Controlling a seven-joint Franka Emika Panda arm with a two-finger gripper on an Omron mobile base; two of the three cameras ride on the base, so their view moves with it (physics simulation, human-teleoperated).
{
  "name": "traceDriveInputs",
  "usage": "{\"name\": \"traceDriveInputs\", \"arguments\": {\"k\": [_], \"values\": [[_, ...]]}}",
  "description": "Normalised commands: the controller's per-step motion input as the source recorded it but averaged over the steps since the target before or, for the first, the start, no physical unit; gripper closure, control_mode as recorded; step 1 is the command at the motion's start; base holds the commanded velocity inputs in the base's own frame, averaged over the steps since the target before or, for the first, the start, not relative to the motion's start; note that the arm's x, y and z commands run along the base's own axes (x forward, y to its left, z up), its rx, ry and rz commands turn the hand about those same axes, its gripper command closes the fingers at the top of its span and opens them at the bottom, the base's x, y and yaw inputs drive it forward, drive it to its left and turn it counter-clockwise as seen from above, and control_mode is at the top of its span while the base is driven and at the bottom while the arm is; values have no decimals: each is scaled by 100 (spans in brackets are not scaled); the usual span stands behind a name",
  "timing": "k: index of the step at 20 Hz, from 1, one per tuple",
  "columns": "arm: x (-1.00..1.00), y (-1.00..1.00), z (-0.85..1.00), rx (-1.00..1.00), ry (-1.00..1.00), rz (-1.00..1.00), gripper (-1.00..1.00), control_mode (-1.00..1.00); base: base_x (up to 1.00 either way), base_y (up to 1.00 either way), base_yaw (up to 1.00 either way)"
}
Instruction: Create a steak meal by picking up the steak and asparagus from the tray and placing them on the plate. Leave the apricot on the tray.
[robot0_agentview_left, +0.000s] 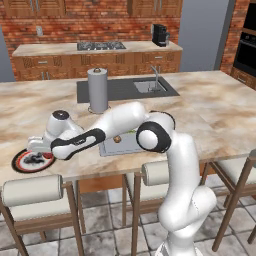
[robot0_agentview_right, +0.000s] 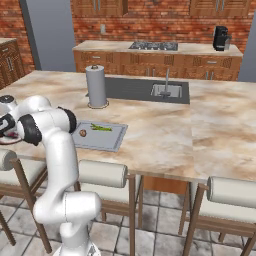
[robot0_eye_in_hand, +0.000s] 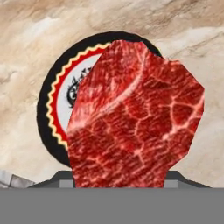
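The steak, a red marbled slab, hangs close to the camera in the hand view and hides the fingertips. My gripper is shut on it, just above the plate at the counter's near left. Behind the steak the plate shows its black rim, red ring and white centre. The light grey tray lies to the right of the plate. On it rest the green asparagus and the small brownish apricot. From the left base view the apricot peeks out past my forearm.
A paper towel roll stands behind the tray. A dark inset with a sink and a tap lies further back. Stools line the near counter edge. Bare marble counter stretches to the right.
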Motion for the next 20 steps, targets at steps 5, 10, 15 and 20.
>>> {"name": "traceDriveInputs", "arguments": {"k": [5, 10, 15, 20], "values": [[0, 14, -32, 0, 1, 0, 100, -100, 0, 0, 0], [3, 6, -27, 0, 0, 0, 100, -100, 0, 0, 0], [11, 23, -5, 0, 0, 0, 100, -100, 0, 0, 0], [17, 33, -5, 0, 0, 0, 100, -100, 0, 0, 0]]}}
